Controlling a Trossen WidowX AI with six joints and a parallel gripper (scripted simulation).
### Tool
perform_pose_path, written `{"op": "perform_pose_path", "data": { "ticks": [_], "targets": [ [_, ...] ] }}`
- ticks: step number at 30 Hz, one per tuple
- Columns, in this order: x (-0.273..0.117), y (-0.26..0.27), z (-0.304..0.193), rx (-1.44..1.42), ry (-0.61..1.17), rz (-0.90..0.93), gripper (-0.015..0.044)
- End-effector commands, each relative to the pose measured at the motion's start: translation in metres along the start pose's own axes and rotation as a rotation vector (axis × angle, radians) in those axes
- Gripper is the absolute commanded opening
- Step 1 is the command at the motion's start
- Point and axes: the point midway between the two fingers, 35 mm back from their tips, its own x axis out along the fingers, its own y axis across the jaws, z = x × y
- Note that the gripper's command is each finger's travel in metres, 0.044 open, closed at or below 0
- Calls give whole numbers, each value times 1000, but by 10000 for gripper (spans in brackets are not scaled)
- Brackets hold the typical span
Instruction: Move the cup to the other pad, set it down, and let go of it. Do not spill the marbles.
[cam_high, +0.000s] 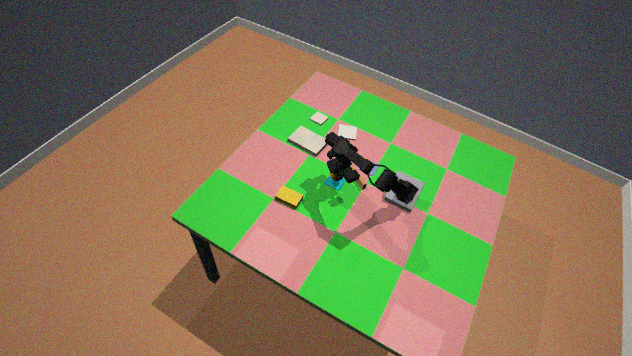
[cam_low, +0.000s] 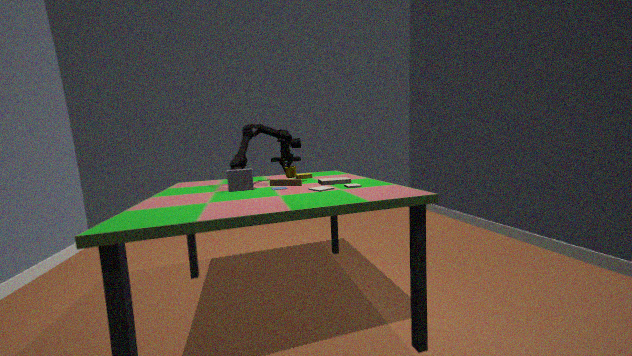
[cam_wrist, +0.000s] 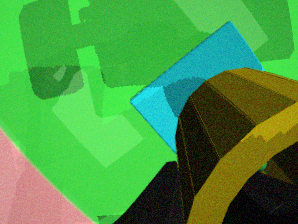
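The cup (cam_wrist: 226, 156) runs off the wrist view's edge, partly hiding the cyan pad (cam_wrist: 193, 90); a bit of a green marble shows inside.
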Motion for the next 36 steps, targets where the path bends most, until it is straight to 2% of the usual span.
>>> {"op": "perform_pose_path", "data": {
  "ticks": [1, 19, 33, 36],
  "targets": [
    [6, 0, 0, 5, -3, 0, 0],
    [31, 1, 1, 4, -5, 1, 0],
    [30, 1, 1, -1, -1, 1, 0],
    [30, 1, 1, -1, -1, 1, 79]
  ]
}}
